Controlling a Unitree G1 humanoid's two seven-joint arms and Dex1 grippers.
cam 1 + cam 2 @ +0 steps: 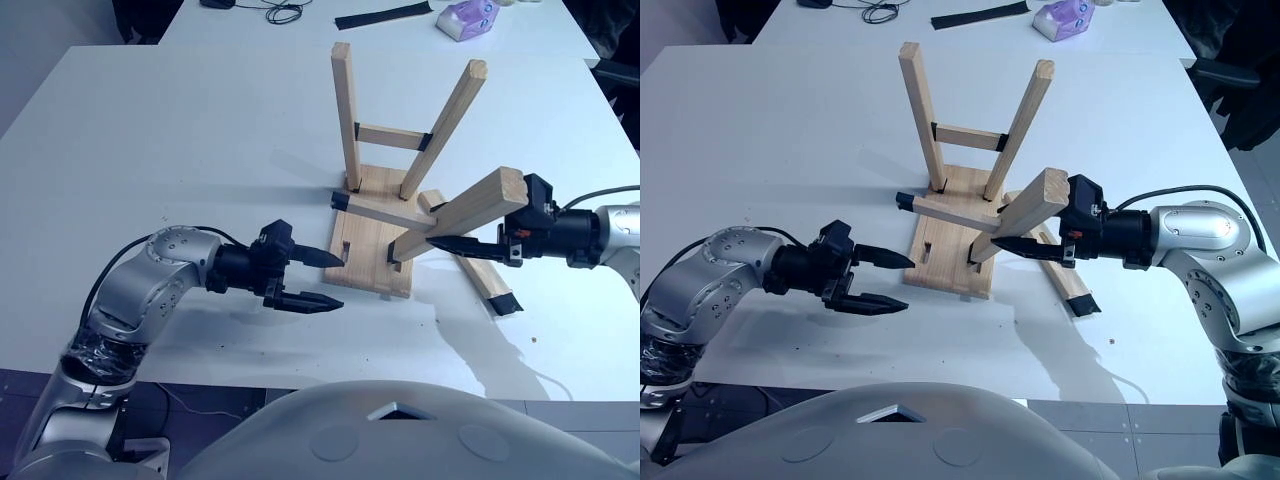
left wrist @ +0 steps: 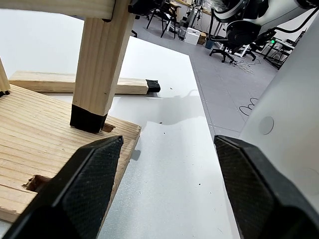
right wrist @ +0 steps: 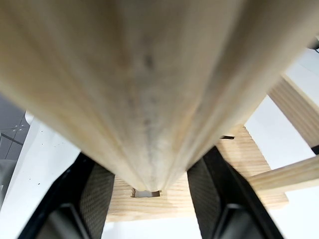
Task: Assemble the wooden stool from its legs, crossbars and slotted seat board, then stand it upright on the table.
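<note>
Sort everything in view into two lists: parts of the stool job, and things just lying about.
Job: seat board, upright legs, fitted crossbar, second crossbar, tilted leg in right gripper, loose leg, left gripper.
Lying about: tissue pack, black strip, cables.

the pale wooden seat board (image 1: 365, 255) lies flat just ahead of the left gripper (image 1: 338, 280), whose fingers are spread, with an empty slot facing them. two legs rise from the board's far edge, away from both grippers. the left leg (image 1: 347, 115) is about upright and the right leg (image 1: 445, 125) leans outward, joined midway by a short crossbar (image 1: 390, 136) with black ends. a second crossbar (image 1: 385, 210), black-capped, runs low over the board toward the right gripper (image 1: 448, 240). the third leg (image 1: 470, 205) is tilted and clamped in that gripper, its black-tipped foot at the board's near-right slot. a loose black-tipped bar (image 1: 478, 272) lies flat beneath the right gripper.
</note>
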